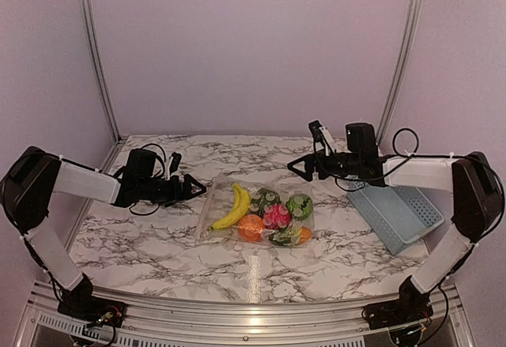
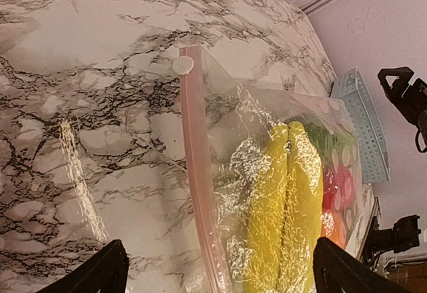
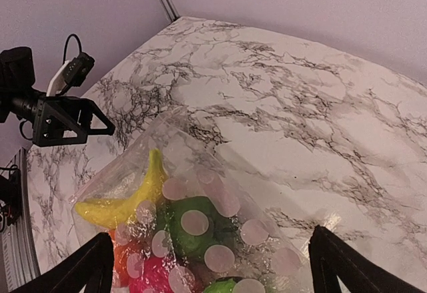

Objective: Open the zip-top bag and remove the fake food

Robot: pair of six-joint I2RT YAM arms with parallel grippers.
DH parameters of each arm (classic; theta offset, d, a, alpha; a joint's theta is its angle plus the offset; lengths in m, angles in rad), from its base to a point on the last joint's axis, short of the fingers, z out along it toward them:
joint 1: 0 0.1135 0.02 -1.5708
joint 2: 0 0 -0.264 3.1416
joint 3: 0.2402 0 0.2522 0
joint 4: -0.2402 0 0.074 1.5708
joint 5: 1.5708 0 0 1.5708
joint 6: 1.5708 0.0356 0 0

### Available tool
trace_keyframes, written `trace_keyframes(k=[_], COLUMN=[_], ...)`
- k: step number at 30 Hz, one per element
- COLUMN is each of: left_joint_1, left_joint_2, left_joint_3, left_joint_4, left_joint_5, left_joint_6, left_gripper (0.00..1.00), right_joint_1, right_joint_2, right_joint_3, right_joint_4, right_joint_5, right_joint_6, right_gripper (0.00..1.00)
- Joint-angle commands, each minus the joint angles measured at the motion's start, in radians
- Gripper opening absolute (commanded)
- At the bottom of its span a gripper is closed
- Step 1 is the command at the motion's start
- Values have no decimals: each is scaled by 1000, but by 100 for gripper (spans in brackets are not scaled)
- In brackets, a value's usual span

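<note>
Fake food [image 1: 273, 216] blurred inside crinkly zip-top bag [image 2: 193, 173], flat on table [image 1: 142, 244]; fingers [image 2: 100, 273] cropped in wrist views. Left gripper [image 1: 199, 186] just beside zip edge, jaws wide, holding nothing. Right gripper [image 1: 296, 165] near bag's far corner, jaws wide, holding nothing

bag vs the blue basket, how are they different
The bag is clear, crinkly plastic, while the basket is light blue with slotted walls. The bag lies flat near the middle of the table, and the basket sits at its right side. The bag holds the banana and other toy food, but no food shows in the basket. Both rest on the marble tabletop.
</note>
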Motion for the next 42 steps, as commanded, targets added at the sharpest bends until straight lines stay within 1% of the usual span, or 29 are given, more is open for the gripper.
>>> trace_keyframes(k=[1,3,6,10,16,18,21,26,27,28,31,34,42], left_joint_1=[-23,-35,-48,-64,-106,-111,-113,-113,-113,-113,-113,-113,-113], left_joint_2=[74,111,161,211,289,303,305,285,276,264,222,172,57], left_joint_3=[50,62,72,81,126,133,141,167,175,181,202,245,378], left_joint_4=[54,70,112,164,180,195,203,161,146,127,62,-62,-335], left_joint_5=[16,26,44,66,75,77,74,71,66,60,39,4,-80], left_joint_6=[-19,-26,-49,-83,-93,-103,-110,-84,-76,-65,-19,54,259], left_gripper=[99,99,94,83,68,60,44,10,4,0,0,0,0], right_joint_1=[19,20,21,20,20,20,21,21,21,21,20,20,21], right_joint_2=[43,53,55,57,53,48,39,28,24,20,1,-14,-63], right_joint_3=[10,8,3,4,-1,-3,-8,-7,-7,-6,-9,-12,-19], right_joint_4=[-18,-14,-2,-3,3,4,4,-11,-13,-12,-2,10,39], right_joint_5=[-23,-30,-34,-37,-34,-34,-31,-34,-34,-32,-25,-28,-45], right_joint_6=[0,3,9,7,6,7,5,-8,-11,-12,-12,-9,-8], right_gripper=[99,99,99,99,99,99,99,99,99,98,98,98,98])
